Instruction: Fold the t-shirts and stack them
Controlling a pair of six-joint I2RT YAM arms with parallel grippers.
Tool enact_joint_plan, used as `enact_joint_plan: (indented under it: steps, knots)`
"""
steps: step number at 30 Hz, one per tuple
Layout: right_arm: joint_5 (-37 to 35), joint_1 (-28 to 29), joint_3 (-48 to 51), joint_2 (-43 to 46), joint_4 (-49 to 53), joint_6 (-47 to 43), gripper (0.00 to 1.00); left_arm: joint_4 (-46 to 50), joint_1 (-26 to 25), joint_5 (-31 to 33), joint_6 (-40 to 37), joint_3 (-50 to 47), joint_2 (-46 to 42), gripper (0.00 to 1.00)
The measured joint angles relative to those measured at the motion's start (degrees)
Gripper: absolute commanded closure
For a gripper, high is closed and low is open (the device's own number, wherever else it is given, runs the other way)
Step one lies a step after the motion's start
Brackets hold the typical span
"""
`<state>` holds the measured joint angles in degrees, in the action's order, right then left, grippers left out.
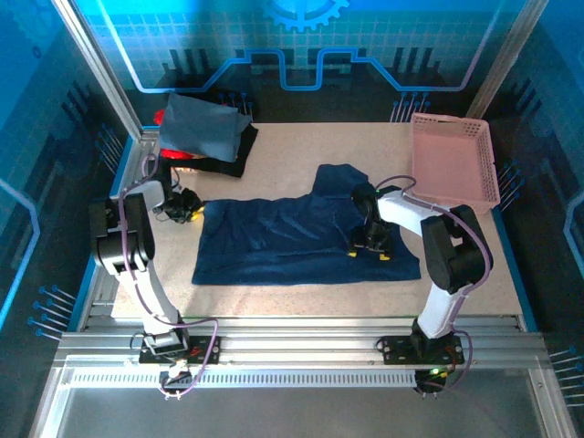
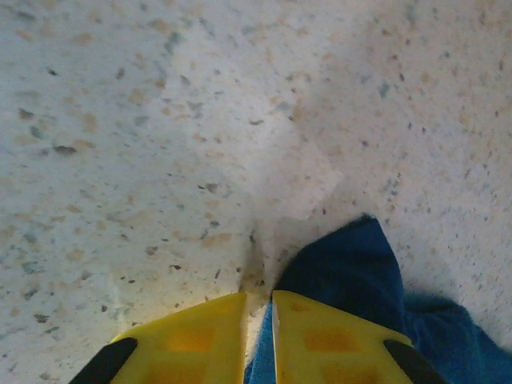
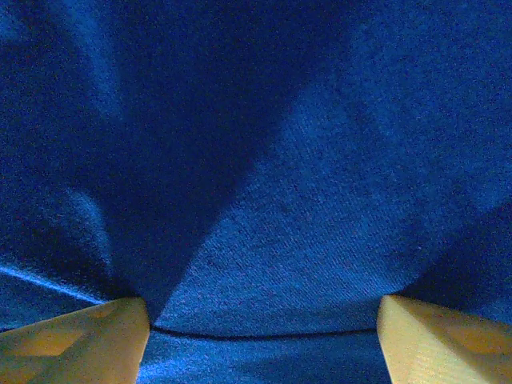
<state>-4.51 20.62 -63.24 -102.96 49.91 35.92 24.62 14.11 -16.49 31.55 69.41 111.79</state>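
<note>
The navy t-shirt [image 1: 292, 239] is lying spread across the middle of the tabletop [image 1: 292, 164] in the overhead frame. Its body is running left to right and one sleeve is flopping up toward top centre; it is not yet folded.

I am pinching its left edge with the left jaws. At the bottom centre of the left wrist frame the yellow fingers [image 2: 188, 340] are standing almost together with a thin sliver of blue cloth between them. I am reading that as a closed grip on the corner (the rest of the cloth is bunching off to the lower right). I judge the hold is there to carry that side over for a fold.

The right jaws are sitting low on the shirt's right half. In the right wrist frame their tips [image 3: 76, 336] are standing wide apart at the two bottom corners, straddling a ridge of fabric and gripping nothing. They are probably lining up on a matching hold.

Farther out, the folded pile [image 1: 205, 128] is sitting at the upper left, slate-blue on top with red and black showing beneath. The pink basket [image 1: 453, 160] is standing at the upper right, just beyond the shirt. The left arm [image 1: 128, 233] is standing near the pile, so I am expecting to swing wide of it.
</note>
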Motion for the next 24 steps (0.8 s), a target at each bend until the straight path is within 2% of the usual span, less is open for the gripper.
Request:
enact_joint_plan:
  steps: [6, 14, 15, 17, 19, 24]
  knots:
    - [0.0, 0.0, 0.0, 0.0, 0.0, -0.2, 0.24, -1.7, -1.0, -0.4, -0.2, 4.8, 2.2, 0.98]
    - [0.0, 0.0, 0.0, 0.0, 0.0, -0.2, 0.24, -2.5, -1.7, -0.9, -0.5, 8.5, 2.8, 0.97]
    - [0.0, 0.0, 0.0, 0.0, 0.0, -0.2, 0.24, -2.4, -1.7, -0.9, -0.5, 8.3, 2.8, 0.93]
    - [0.0, 0.0, 0.0, 0.0, 0.0, -0.2, 0.24, -1.9, -1.6, -1.0, -0.8, 8.3, 2.8, 0.71]
    - [0.0, 0.0, 0.0, 0.0, 0.0, -0.2, 0.24, -1.6, -1.5, -1.0, -1.0, 7.8, 2.8, 0.61]
    - [0.1, 0.1, 0.0, 0.0, 0.0, -0.2, 0.24, -0.9, -1.1, -1.0, -1.4, 3.1, 0.9, 0.61]
